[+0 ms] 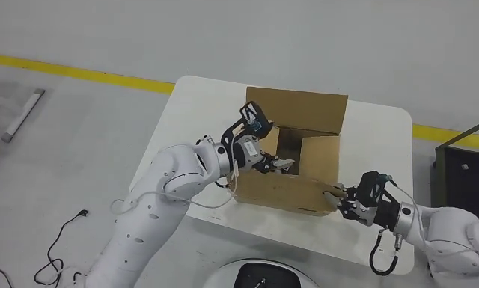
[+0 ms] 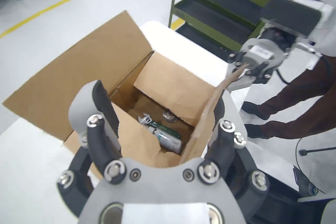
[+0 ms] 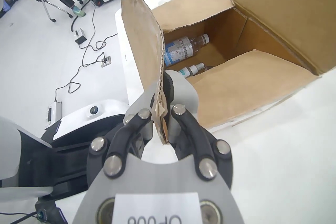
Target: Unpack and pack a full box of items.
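- Near the middle of the white table (image 1: 196,112) we see the box (image 1: 310,157), open, with its back flap (image 1: 298,108) raised at 12 o'clock.
- We find the right gripper (image 1: 338,194) at the box's 5 o'clock corner. Its jaws are closed on the end of the front flap (image 3: 136,25), which stands upright along the 6 o'clock edge.
- We see the left gripper (image 1: 280,164) at the 9 o'clock side of the box, above the opening, jaws spread wide and holding nothing. A side flap (image 2: 136,141) lies between its fingers (image 2: 101,101), and we cannot tell whether they touch it.
- On the box floor we make out a clear bottle (image 3: 185,47) with a blue label lying on its side and a small white bottle (image 3: 193,68) near it. We also see a wrench (image 2: 145,118) with a green handle (image 2: 168,137) just beside it.
- Past the table's 3 o'clock edge stands a green cart (image 1: 456,168).
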Available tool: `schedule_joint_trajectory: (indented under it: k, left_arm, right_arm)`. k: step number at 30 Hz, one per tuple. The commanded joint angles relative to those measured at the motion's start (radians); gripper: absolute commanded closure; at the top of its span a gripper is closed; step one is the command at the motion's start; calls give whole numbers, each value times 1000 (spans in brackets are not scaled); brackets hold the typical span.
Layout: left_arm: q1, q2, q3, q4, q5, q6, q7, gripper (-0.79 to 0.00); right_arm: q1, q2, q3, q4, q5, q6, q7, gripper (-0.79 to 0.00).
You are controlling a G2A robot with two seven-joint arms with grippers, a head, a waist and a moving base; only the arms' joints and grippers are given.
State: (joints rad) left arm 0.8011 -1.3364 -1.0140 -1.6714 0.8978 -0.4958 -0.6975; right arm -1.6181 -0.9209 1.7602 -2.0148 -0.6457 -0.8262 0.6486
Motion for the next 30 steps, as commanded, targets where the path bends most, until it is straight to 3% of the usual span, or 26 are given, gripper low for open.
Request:
schedule_joint_trajectory:
  k: [1,5,10,12,14,15,16,17,19,20,22,24,25,26,27,28,29,30]
  left_arm:
    - [-15,-4,25,20,53,52,-27,0]
    - [-37,-13,77,60,105,103,-60,0]
    - [-57,-21,110,87,77,93,-87,0]
    - [-62,-22,121,89,71,81,-104,0]
    - [-67,-23,129,88,65,69,-123,0]
    - [-68,-23,132,87,61,65,-130,0]
    - [-69,-24,137,88,53,57,-144,0]
    - [-72,-24,141,87,49,50,-156,0]
    - [-75,-25,151,86,38,38,-178,-77]
    - [-75,-25,153,86,33,37,-183,-77]
    - [-74,-25,158,82,17,25,-192,-40]
    - [-71,-25,159,76,-7,13,-197,-68]
    - [-68,-24,158,74,-25,6,-197,-28]
    - [-66,-23,157,70,-39,-6,-207,-18]
    - [-65,-22,158,66,-43,-13,-213,-40]
    - [-62,-20,161,61,-49,-26,-229,-43]
    - [-58,-19,164,54,-58,-36,-240,-62]
    - [-55,-18,164,50,-66,-42,-245,-129]
  right_arm:
    - [-8,0,3,-11,-20,-2,-19,0]
    - [-21,-1,12,-27,-83,11,-72,0]
    - [-37,-2,9,-30,-103,14,-116,-22]
    - [-42,-2,9,-29,-98,19,-126,-179]
    - [-46,-1,10,-28,-87,24,-134,-231]
    - [-47,-1,10,-28,-80,25,-135,-366]
    - [-49,-1,12,-26,-68,31,-137,-748]
    - [-50,-1,15,-26,-59,38,-137,-739]
    - [-53,0,21,-25,-26,53,-139,-720]
    - [-54,0,24,-23,-14,58,-138,-760]
    - [-56,0,39,-11,64,74,-154,-767]
    - [-57,2,67,5,162,81,-156,-723]
    - [-57,4,82,13,207,89,-154,-686]
    - [-54,6,105,26,255,105,-143,-619]
    - [-50,7,122,33,262,126,-141,-379]
    - [-45,7,138,38,278,158,-143,-342]
    - [-42,7,143,42,293,178,-146,-246]
    - [-41,7,144,42,298,188,-144,-166]
